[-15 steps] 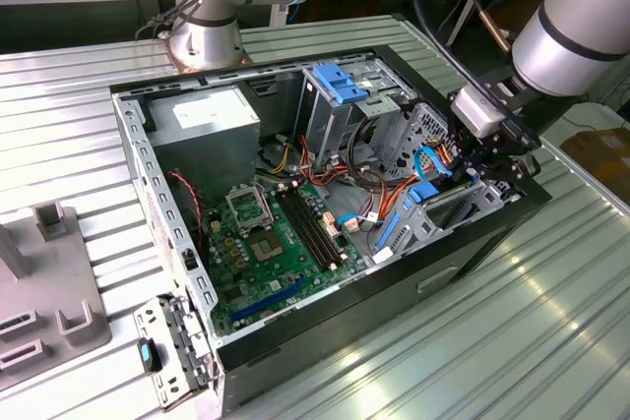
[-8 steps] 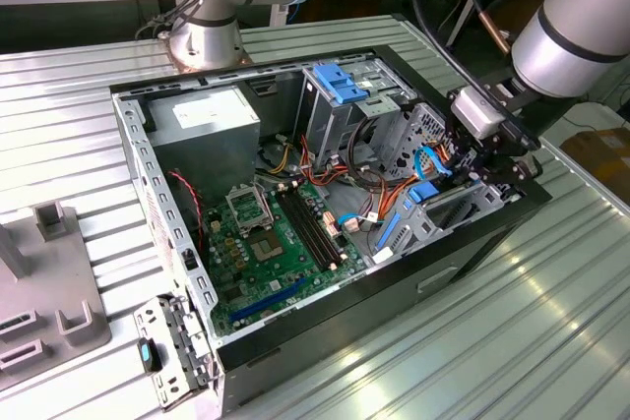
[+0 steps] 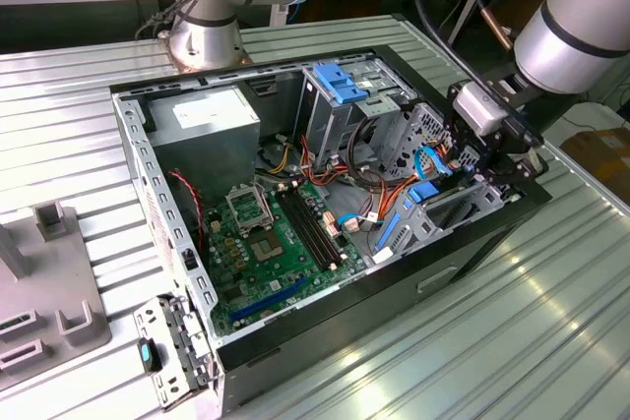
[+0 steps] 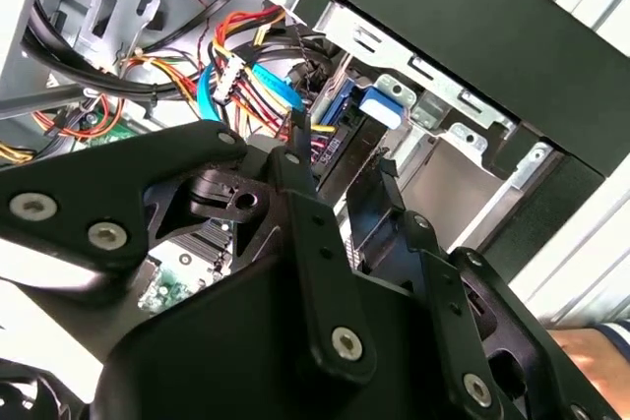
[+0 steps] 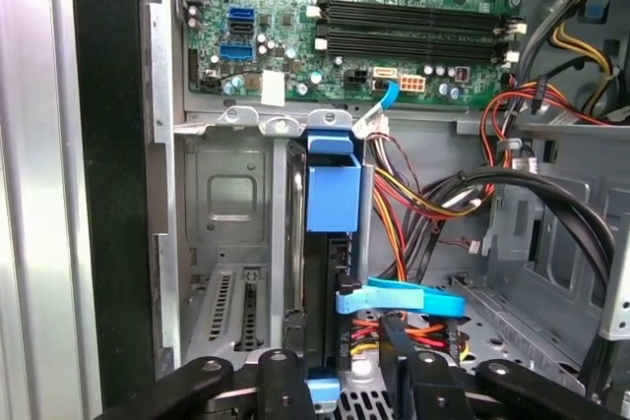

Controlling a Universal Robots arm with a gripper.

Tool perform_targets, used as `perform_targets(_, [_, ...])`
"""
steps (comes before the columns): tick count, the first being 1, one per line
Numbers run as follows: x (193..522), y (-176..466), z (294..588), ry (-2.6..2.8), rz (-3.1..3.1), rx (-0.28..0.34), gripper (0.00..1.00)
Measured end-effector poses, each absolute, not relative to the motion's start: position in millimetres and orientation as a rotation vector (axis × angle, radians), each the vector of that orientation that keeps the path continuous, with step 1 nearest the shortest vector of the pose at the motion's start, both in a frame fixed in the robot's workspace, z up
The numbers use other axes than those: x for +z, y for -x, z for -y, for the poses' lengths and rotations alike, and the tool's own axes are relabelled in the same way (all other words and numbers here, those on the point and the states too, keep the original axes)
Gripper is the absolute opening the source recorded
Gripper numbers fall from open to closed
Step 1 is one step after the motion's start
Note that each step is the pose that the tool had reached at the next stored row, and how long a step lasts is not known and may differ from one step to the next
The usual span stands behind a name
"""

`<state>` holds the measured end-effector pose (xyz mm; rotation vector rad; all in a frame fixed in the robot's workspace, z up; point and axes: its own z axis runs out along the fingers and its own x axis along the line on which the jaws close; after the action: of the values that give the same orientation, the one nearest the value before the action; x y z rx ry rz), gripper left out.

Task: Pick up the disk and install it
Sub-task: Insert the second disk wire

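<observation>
The disk (image 5: 330, 194) stands on edge in the drive bay at the front of the open computer case (image 3: 295, 327). Its bright blue rail faces the first wrist view. In the second wrist view the disk (image 4: 340, 110) shows as a blue-edged slab just beyond the fingertips. My gripper (image 5: 340, 322) straddles the disk's near end, one black finger on each side. Orange wires show through a gap between the disk and one finger (image 5: 394, 341), so the gripper is open. In the exterior view the gripper (image 3: 492, 169) hangs over the case's right end.
Bundles of orange, red and black cables (image 5: 443, 204) and a blue data connector (image 5: 399, 297) crowd the bay beside the disk. The motherboard (image 3: 276, 243), the power-supply box (image 3: 202, 120) and the upper drive cage (image 3: 345, 86) fill the case. A person's hand (image 4: 591, 351) is at the table edge.
</observation>
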<state>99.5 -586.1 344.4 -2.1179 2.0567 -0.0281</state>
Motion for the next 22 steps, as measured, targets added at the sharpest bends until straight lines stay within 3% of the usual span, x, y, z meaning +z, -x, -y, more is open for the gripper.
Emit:
perform_targets(7, [370.2,-99.5,586.1,2.115,-2.053,-0.035,0.42])
perform_targets(18, [370.2,-86.4,580.6,2.107,-2.062,-0.036,0.42])
perform_targets(22, [369.4,-87.0,580.6,2.141,-2.105,0.048,0.42])
